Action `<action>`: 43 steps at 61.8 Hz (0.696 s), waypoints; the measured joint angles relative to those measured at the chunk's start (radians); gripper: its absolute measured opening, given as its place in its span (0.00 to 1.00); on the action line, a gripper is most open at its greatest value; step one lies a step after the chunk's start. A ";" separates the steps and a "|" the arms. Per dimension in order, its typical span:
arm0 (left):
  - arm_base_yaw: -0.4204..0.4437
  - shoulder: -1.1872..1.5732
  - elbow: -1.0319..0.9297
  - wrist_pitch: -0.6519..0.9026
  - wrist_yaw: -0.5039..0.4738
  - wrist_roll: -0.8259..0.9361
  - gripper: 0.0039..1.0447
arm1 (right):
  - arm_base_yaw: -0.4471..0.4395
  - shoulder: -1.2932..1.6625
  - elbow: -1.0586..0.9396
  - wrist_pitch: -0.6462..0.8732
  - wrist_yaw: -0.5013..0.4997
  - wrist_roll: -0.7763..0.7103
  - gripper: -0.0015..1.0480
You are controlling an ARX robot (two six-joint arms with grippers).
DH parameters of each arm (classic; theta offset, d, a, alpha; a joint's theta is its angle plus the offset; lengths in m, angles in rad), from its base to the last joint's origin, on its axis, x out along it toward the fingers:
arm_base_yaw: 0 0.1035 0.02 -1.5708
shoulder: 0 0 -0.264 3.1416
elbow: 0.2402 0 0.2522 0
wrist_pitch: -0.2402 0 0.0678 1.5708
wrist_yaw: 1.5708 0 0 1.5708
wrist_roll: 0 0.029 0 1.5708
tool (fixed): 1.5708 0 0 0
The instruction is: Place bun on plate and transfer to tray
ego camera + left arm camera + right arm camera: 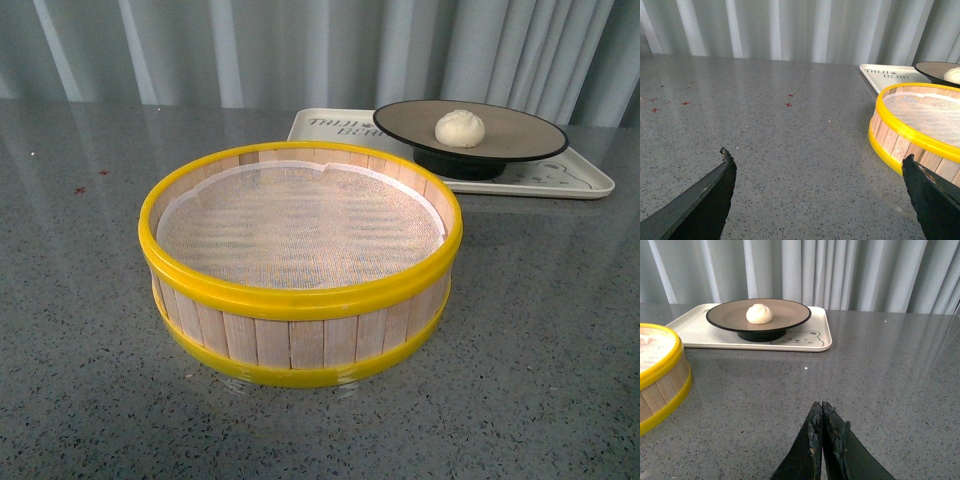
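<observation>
Right gripper (pixel 821 412), nearest: tips pressed together, holding nothing. Left gripper (pixel 817 162): spread wide, empty. Yellow-rimmed wooden steamer basket (pixel 300 265) empty. Beyond, at one o'clock: small cream-white pleated bun (pixel 459 127) on black-rimmed grey-brown plate (pixel 530 140), on cream rectangular tray (pixel 585 180). Right arm nearer; task judged complete.

Steamer basket (pixel 300 265) at table (pixel 80 330) centre, nearest the camera. Tray (pixel 585 182) behind it, to the right. Plate (pixel 520 135) on tray; bun (pixel 460 128) on plate, near its middle.
</observation>
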 joint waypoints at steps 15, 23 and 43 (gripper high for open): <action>0.000 0.000 0.000 0.000 0.000 0.000 0.94 | 0.000 -0.122 0.000 -0.114 0.000 0.000 0.02; 0.000 0.000 0.000 0.000 0.000 0.000 0.94 | 0.000 -0.171 0.000 -0.162 0.000 0.000 0.02; 0.000 0.000 0.000 0.000 0.000 0.000 0.94 | 0.000 -0.277 0.000 -0.267 0.000 0.000 0.02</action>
